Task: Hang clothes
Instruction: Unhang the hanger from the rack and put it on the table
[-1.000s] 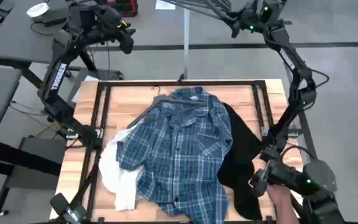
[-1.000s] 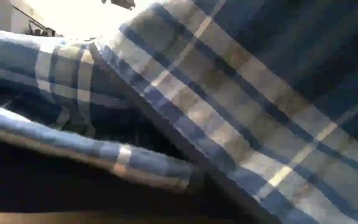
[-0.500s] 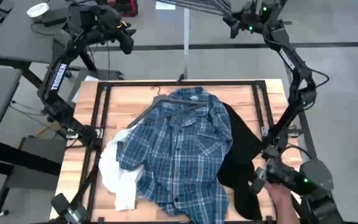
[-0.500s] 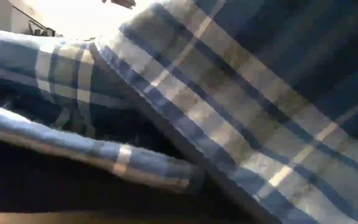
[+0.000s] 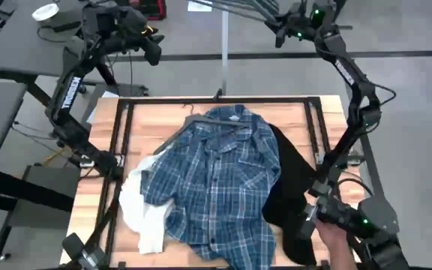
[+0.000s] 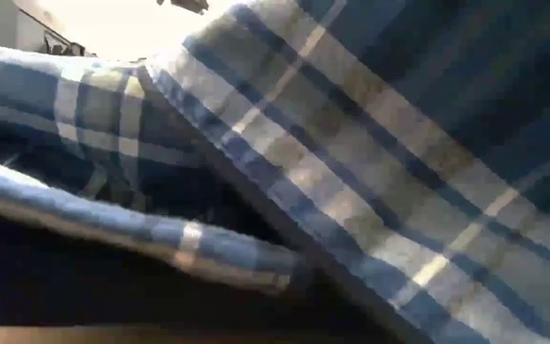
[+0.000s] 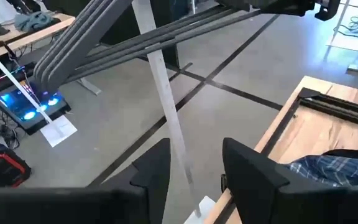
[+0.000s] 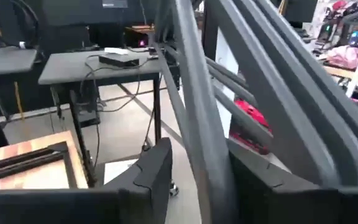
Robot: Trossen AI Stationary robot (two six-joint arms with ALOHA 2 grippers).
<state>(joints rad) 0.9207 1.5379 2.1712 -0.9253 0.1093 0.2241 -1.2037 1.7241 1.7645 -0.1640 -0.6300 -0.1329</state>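
left tool (image 7: 194, 165): raised well off the surface (image 5: 98, 150), past its far left corner, near the rack pole (image 7: 166, 106). Fingers apart w/ nothing between them. Same spot as a sec ago; this arm just waits.
right tool (image 8: 197, 168): up high past the far right corner, at the bundle of hangers (image 8: 253, 93) on the rack. One grey bar sits between its fingers. Fingers look closer on the bar than a sec ago, but can't tell if it's clamped yet.
what changed: right arm's top end shifted slightly toward the hangers over the last sec. Clothes didn't move at all.
plaid shirt (image 5: 216, 180): spread flat mid-surface, collar toward the far edge, a thin hanger hook poking out by the collar. Fills most of the low view.
black top (image 5: 291, 187): on the shirt's right, partly under it, runs toward the near right corner.
white top (image 5: 137, 206): on the shirt's left, mostly under it, near the left rail.
person's hand (image 5: 334, 238): at the near right corner, by the right arm's base, close to the black top.
meaning: prob. the fetch-a-hanger step. Nothing hung yet, all 3 garments remain on the surface.
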